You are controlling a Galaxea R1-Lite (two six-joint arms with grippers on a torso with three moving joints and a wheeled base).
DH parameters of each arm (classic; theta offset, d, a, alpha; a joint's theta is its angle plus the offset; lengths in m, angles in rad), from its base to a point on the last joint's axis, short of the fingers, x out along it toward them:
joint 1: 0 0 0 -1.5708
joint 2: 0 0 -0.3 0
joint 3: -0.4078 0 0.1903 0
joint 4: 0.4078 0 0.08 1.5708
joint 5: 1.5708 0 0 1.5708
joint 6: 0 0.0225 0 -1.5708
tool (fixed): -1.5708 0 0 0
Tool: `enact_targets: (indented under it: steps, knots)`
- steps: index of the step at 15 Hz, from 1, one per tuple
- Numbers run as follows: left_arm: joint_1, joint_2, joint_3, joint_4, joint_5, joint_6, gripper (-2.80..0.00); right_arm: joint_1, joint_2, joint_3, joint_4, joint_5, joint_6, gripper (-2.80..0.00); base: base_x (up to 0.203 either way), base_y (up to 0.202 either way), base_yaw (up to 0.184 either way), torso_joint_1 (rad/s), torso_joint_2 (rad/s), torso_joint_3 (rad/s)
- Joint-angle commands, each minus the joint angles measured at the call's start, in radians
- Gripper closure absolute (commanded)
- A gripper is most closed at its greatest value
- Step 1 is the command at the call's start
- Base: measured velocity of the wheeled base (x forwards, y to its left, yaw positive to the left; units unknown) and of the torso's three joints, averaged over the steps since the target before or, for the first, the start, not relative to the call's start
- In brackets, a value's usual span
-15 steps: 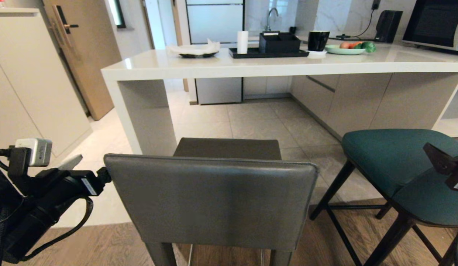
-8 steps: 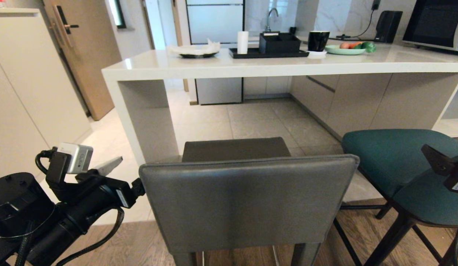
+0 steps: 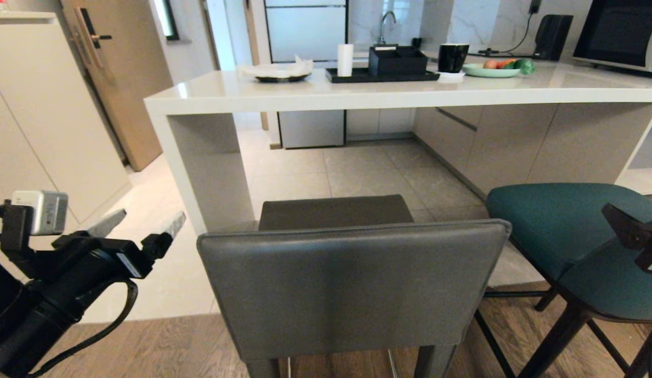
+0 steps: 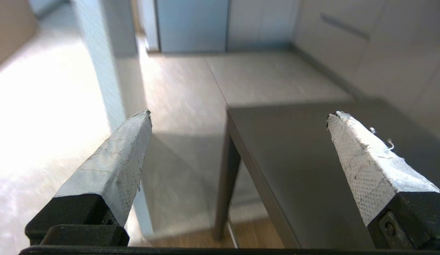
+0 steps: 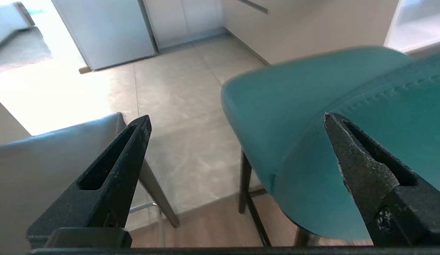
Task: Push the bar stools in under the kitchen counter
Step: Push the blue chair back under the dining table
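Grey leather fills the near ground: I take the grey stool (image 3: 352, 283) as my reference, its square back nearest me and its seat pointing toward the kitchen counter (image 3: 399, 92). My left gripper (image 3: 142, 226) hangs just beside the left edge of that back, clear of it, jaws spread wide and holding nothing; the left wrist view confirms both taped fingers (image 4: 120, 156) apart, with the stool's seat edge between them and farther off. To the right of the grey stool stands the teal stool (image 3: 567, 231), near it but not touching as far as I can judge. My right gripper (image 5: 237, 120) is over the teal stool's curved back, likewise released and empty, with only a dark part of it showing at the right edge of the head view. Beyond the grey stool's seat lies bare tiled floor (image 3: 373, 173), then the counter's white end leg (image 3: 205, 163) to the far left and the slab top above. My assessment: neither stool is under the counter yet. The grey stool's front edge sits about level with the end leg and the teal stool's reaches about as far. Both pushes remain, neither being much closer to completion.
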Motion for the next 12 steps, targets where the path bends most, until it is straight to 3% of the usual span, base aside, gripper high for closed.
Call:
enact_targets:
  steps: [1,5,8,12]
  knots:
    - [0.017,-0.126,-0.003,0.027,-0.003,-0.004,-2.80,0.041,-0.081,-0.015,0.039,-0.001,-0.004,-2.80,0.000,0.000,0.000,0.000,0.00,0.000]
    - [0.021,-0.372,-0.063,0.265,0.002,-0.005,-2.80,0.080,-0.278,-0.103,0.279,0.000,-0.019,-2.80,0.000,0.000,0.000,0.000,0.00,0.000]
    - [0.025,-0.574,-0.116,0.498,0.003,-0.004,-2.80,0.083,-0.440,-0.128,0.424,-0.003,-0.119,-2.80,0.000,0.000,0.000,0.000,0.00,0.000]
    - [0.039,-0.795,-0.176,0.695,0.000,0.024,-2.80,0.054,-0.625,-0.204,0.627,-0.052,-0.199,-2.80,0.000,0.000,0.000,0.000,0.00,0.000]
